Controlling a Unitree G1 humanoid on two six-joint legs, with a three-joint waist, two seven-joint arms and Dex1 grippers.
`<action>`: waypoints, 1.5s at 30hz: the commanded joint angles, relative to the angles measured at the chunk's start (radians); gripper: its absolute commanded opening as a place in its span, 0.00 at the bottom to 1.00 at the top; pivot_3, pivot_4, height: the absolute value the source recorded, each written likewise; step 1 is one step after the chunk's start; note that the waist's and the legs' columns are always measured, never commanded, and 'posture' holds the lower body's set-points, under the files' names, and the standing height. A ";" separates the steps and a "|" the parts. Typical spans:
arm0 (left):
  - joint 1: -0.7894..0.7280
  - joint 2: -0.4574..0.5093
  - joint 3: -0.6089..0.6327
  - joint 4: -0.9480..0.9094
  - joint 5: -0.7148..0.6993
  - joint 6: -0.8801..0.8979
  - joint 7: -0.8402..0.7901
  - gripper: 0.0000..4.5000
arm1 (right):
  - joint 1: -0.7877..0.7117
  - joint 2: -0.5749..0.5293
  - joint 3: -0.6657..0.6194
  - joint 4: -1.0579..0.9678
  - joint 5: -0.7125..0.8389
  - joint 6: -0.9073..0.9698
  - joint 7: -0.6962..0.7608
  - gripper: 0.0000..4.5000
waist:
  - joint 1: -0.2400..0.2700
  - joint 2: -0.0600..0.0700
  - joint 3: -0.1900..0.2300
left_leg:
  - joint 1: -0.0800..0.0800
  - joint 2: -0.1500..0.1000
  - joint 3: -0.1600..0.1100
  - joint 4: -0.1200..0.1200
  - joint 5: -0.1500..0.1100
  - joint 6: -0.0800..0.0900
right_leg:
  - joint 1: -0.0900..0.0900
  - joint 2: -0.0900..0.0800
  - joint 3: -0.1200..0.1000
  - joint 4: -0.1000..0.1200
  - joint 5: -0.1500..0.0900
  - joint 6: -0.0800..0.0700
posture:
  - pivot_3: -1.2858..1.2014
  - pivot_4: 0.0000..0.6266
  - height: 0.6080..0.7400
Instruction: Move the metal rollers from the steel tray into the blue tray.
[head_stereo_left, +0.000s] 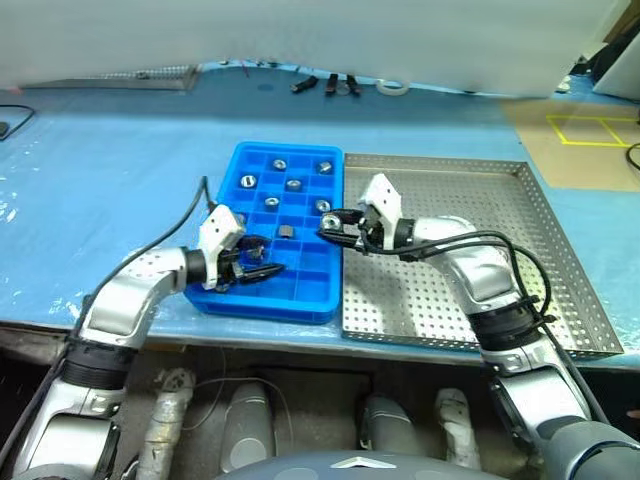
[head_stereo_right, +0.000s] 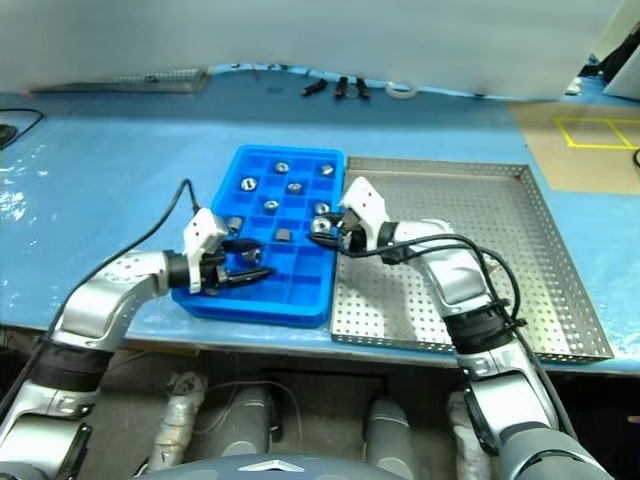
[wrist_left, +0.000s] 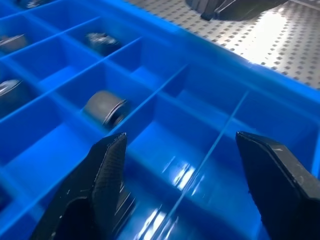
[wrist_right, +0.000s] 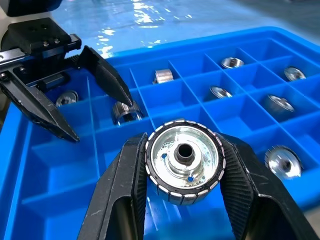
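A pale blue sheet (head_stereo_left: 110, 180) covers the table and shines with glare at its left edge. A white wall (head_stereo_left: 300, 35) closes the far side. Along the foot of that wall lie a few small dark tools (head_stereo_left: 325, 85) and a white tape roll (head_stereo_left: 394, 87). At far left a flat grey metal grille (head_stereo_left: 140, 77) rests on the sheet. To the right lies brown board (head_stereo_left: 570, 140) marked with a yellow taped square (head_stereo_left: 590, 130). A black cable (head_stereo_left: 12, 122) curls at the left edge.
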 joint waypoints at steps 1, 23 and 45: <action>0.089 0.027 0.080 -0.123 -0.038 0.031 0.044 0.82 | -0.035 0.041 0.014 0.006 0.032 0.014 0.027 0.36 | 0.013 0.000 0.000 | 0.000 0.000 0.000 0.000 0.000 0.000 | 0.000 0.000 0.000 0.000 0.000 0.000 | 0.62 0.24 1.00; 0.278 0.019 0.091 -0.371 -0.144 0.157 0.186 0.82 | 0.021 0.020 0.066 -0.100 0.162 0.291 0.137 0.53 | 0.087 0.000 0.000 | 0.000 0.000 -0.002 -0.003 0.001 -0.002 | -0.001 0.000 0.000 0.000 0.000 0.001 | 0.66 0.24 1.00; -0.143 -0.121 -0.160 0.012 -0.050 0.000 0.024 0.82 | 0.125 -0.153 -0.240 -0.198 0.110 0.205 -0.140 0.79 | 0.055 -0.001 0.000 | 0.000 -0.003 -0.002 0.001 0.005 -0.008 | -0.001 0.000 0.003 0.006 0.001 0.002 | 0.51 0.24 1.00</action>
